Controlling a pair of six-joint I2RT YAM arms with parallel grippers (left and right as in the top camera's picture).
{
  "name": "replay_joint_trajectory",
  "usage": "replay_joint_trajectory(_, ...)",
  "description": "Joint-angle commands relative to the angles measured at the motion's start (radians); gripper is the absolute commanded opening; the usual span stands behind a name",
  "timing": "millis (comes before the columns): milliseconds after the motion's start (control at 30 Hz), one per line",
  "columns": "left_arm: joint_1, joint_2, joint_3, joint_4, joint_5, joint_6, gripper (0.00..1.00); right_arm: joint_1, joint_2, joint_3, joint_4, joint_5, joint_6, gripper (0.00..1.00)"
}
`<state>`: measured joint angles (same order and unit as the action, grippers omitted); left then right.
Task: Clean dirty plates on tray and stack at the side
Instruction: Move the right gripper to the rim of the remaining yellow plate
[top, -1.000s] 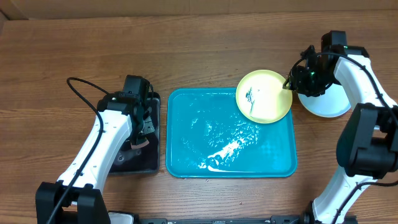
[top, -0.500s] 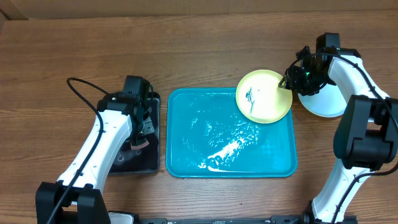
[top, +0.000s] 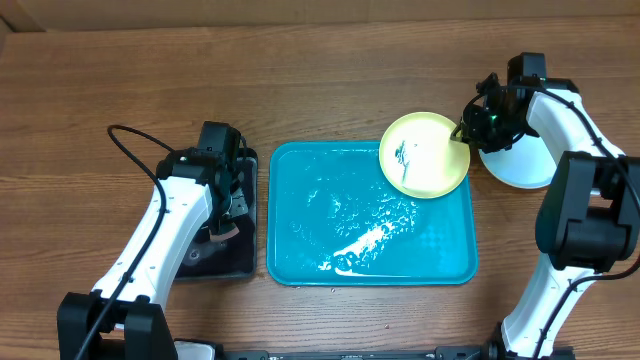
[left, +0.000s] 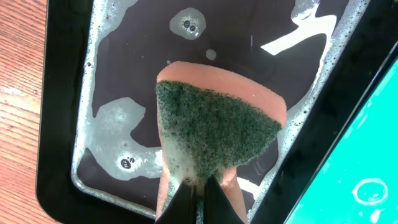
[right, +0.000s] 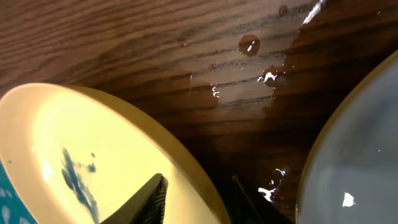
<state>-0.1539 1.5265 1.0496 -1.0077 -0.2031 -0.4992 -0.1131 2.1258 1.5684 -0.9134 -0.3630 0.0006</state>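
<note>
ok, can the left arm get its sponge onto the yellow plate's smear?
Probably, at a stretch: the smear faces up, the right claw is closing on the yellow plate only at its rim, and just the wet tray lies between it and the sponge in the left claw.

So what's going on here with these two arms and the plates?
It's washing up. The right hand is closing on the rim of a yellow plate, smeared with dark teal, over the far right corner of the wet blue tray. The left hand holds a soapy sponge over a black tray of suds. A pale plate sits on the table off to the right.
</note>
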Motion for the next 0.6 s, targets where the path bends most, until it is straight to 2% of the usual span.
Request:
replay_joint_trajectory(0, 0.003, -0.001, 0.001, -0.006, -0.018, -0.002, 0.04, 0.008, 0.034, -0.005, 0.004, -0.013, 0.027, 0.32)
replay_joint_trajectory(33, 0.003, -0.001, 0.001, -0.006, -0.018, -0.002, 0.04, 0.008, 0.037, -0.005, 0.006, -0.013, 0.031, 0.29)
replay_joint_trajectory(133, 0.003, -0.001, 0.001, -0.009, -0.018, -0.002, 0.04, 0.008, 0.037, -0.005, 0.003, -0.013, 0.038, 0.08)
replay_joint_trajectory(167, 0.003, -0.001, 0.001, -0.009, -0.018, -0.002, 0.04, 0.008, 0.036, -0.005, -0.002, -0.013, 0.038, 0.04)
replay_joint_trajectory(567, 0.003, -0.001, 0.001, 0.009, -0.018, -0.002, 0.04, 0.022, 0.005, -0.002, -0.111, -0.013, 0.037, 0.04)
